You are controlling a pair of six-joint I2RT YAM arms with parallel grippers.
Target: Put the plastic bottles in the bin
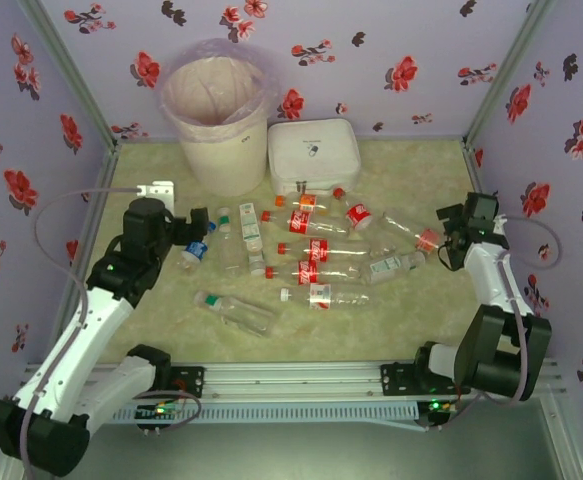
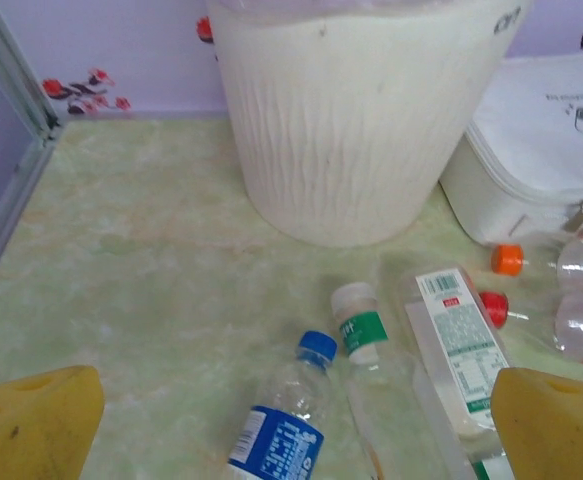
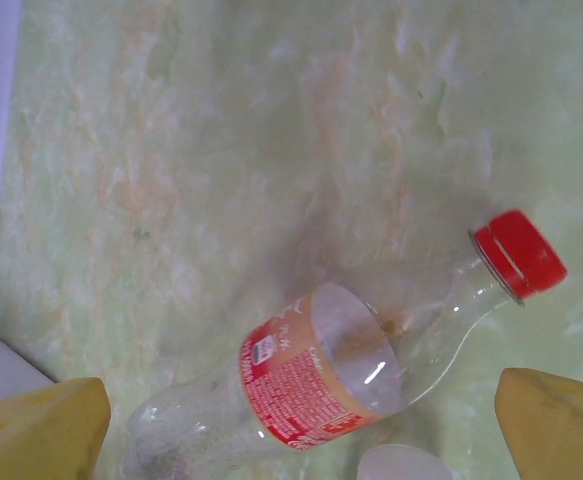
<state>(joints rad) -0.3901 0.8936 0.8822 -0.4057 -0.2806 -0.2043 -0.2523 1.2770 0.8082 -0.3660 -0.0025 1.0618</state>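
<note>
Beside left hand (image 1: 199, 230), blue-capped bottle (image 2: 283, 425), base cropped

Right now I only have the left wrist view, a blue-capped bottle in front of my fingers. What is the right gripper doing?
Observer: The right gripper hangs open above a red-capped bottle lying on its side.
Operator: Is the bin's top open?
Observer: Yes, the bin is uncovered, its pinkish bag folded over the rim.
Operator: Any bottle off on its own?
Observer: One clear bottle lies apart, on the near side of the other bottles.
</note>
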